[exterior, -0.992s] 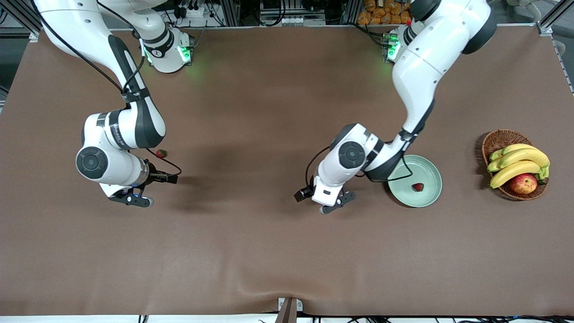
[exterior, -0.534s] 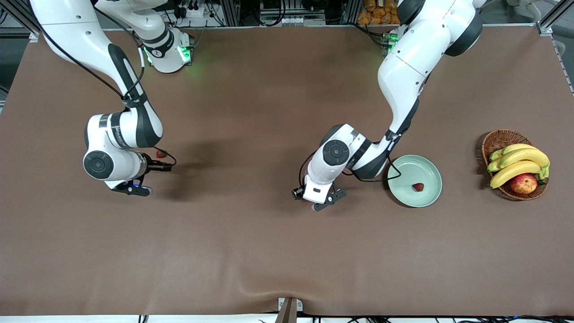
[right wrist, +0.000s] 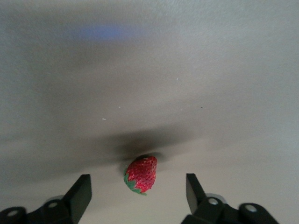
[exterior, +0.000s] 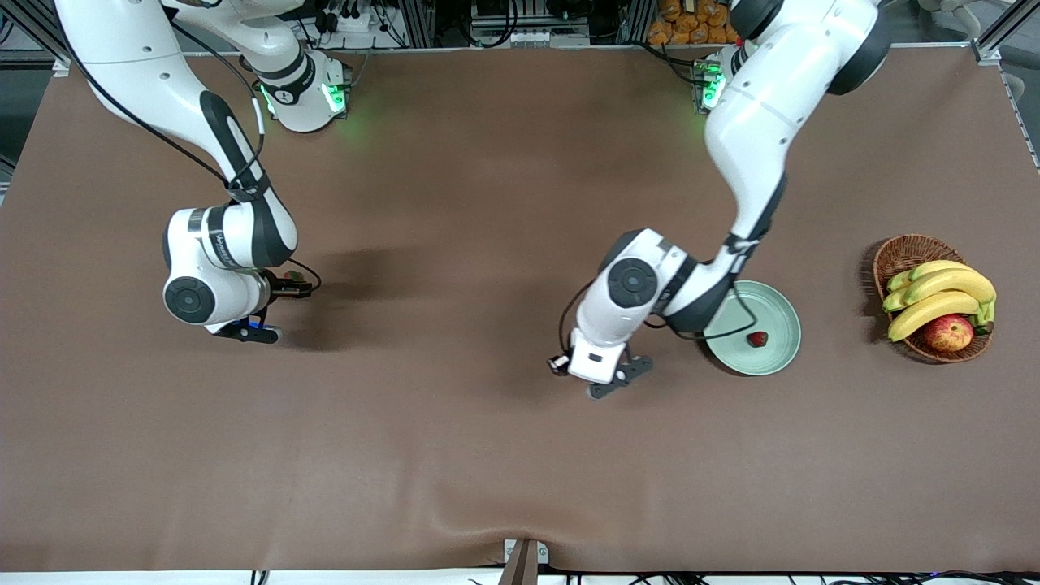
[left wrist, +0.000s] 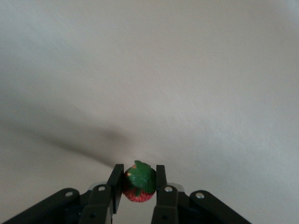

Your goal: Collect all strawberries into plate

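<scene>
My left gripper [exterior: 619,379] is shut on a strawberry [left wrist: 139,186] with its green cap up, over the bare table beside the plate [exterior: 772,309], toward the right arm's end. That berry is hidden in the front view. The pale green plate holds one strawberry [exterior: 757,339]. My right gripper [exterior: 248,330] is open, near the right arm's end of the table. In the right wrist view, a third strawberry [right wrist: 141,172] lies on the table between its spread fingers [right wrist: 81,186], touching neither. The right gripper partly hides that berry in the front view.
A brown wicker basket [exterior: 898,252] with bananas [exterior: 942,296] and a red apple [exterior: 948,331] stands at the left arm's end of the table, past the plate. The left arm's elbow and cable hang over the plate's rim.
My right gripper has moved away from the front camera, toward the strawberry on the table. My left gripper shifted toward the right arm's end, then back toward the plate.
</scene>
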Tool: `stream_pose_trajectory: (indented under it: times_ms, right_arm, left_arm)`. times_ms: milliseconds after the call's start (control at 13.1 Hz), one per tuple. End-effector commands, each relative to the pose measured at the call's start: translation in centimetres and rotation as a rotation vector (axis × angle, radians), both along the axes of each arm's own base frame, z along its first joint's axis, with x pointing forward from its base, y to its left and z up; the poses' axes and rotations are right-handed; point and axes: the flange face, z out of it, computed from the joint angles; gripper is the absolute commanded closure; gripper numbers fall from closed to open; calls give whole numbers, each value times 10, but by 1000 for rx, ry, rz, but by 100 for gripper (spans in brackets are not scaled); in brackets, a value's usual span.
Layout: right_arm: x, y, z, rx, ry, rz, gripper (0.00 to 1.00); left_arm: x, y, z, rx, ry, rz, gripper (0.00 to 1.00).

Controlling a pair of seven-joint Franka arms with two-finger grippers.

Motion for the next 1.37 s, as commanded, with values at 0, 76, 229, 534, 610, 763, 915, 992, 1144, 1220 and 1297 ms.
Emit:
stream_pose_trajectory:
  times_ms: [0, 76, 229, 534, 610, 763, 915, 992, 1144, 1220, 1297]
  right_arm:
    - [-4, -9, -8, 14, 18, 46, 34]
    - [-4, -14, -10, 23, 24, 55, 42]
    - [-5, -18, -17, 36, 34, 55, 43]
    - [-2, -16, -15, 38, 28, 55, 90]
    - [1, -13, -11, 49, 17, 46, 98]
    - [30, 19, 15, 165, -60, -54, 100]
    - [58, 71, 49, 321, -144, -148, 100]
    - [68, 116, 62, 420, -167, -188, 100]
    - [78, 216, 69, 619, -211, -282, 100]
    - [77, 257, 62, 684, -252, -348, 100]
    - [69, 296, 48, 712, -309, -402, 100]
  left_arm:
    - [1, 60, 60, 108, 30, -70, 100]
    - [-2, 92, 71, 132, 40, -111, 100]
    - [-15, 157, 73, 181, 73, -186, 100]
    - [-45, 247, 24, 230, 201, -205, 100]
    - [-49, 257, 14, 244, 213, -219, 100]
    - [-61, 276, -12, 273, 215, -241, 100]
    - [-66, 304, -30, 285, 210, -236, 96]
    - [-66, 306, -31, 294, 207, -253, 74]
    - [-64, 306, -22, 296, 193, -282, 0]
    - [-61, 304, -13, 295, 176, -279, 0]
    - [-59, 295, -3, 288, 157, -284, 0]
